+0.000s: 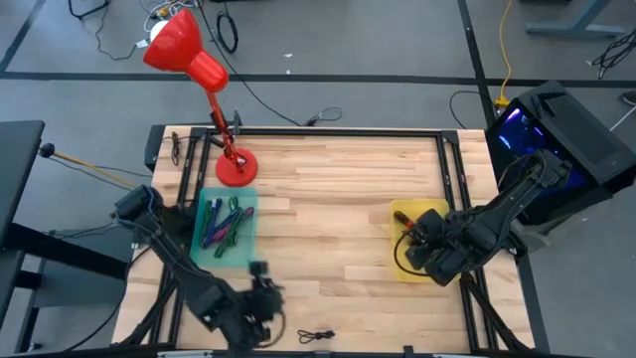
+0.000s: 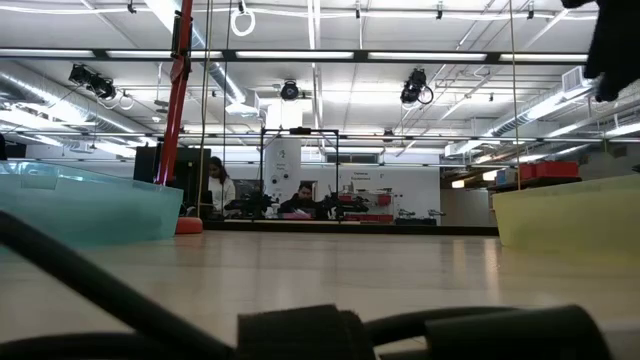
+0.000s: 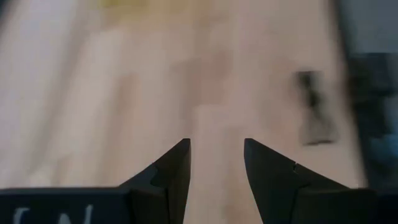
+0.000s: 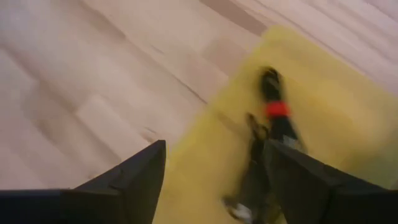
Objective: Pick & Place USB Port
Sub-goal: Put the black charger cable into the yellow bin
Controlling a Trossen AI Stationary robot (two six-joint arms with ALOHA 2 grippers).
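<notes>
A black USB cable with a red band point(image 4: 275, 111) lies on the floor of the yellow tray point(image 1: 409, 270) at the table's right. My right gripper point(image 4: 214, 165) hovers open above it, and the cable runs past the inner side of one finger point(image 4: 298, 180). In the high view this gripper point(image 1: 413, 233) stands over the tray's far half. My left gripper point(image 3: 216, 149) is open with only bare wood between its fingers, and sits near the table's front left point(image 1: 260, 272). A small black cable point(image 1: 318, 336) lies by the front edge.
A teal tray point(image 1: 248, 204) holding pens or cables sits at the left, and a red desk lamp point(image 1: 235, 167) stands behind it. In the low view the teal tray point(image 2: 90, 205) and the yellow tray point(image 2: 565, 215) flank bare wood. People sit far behind the table.
</notes>
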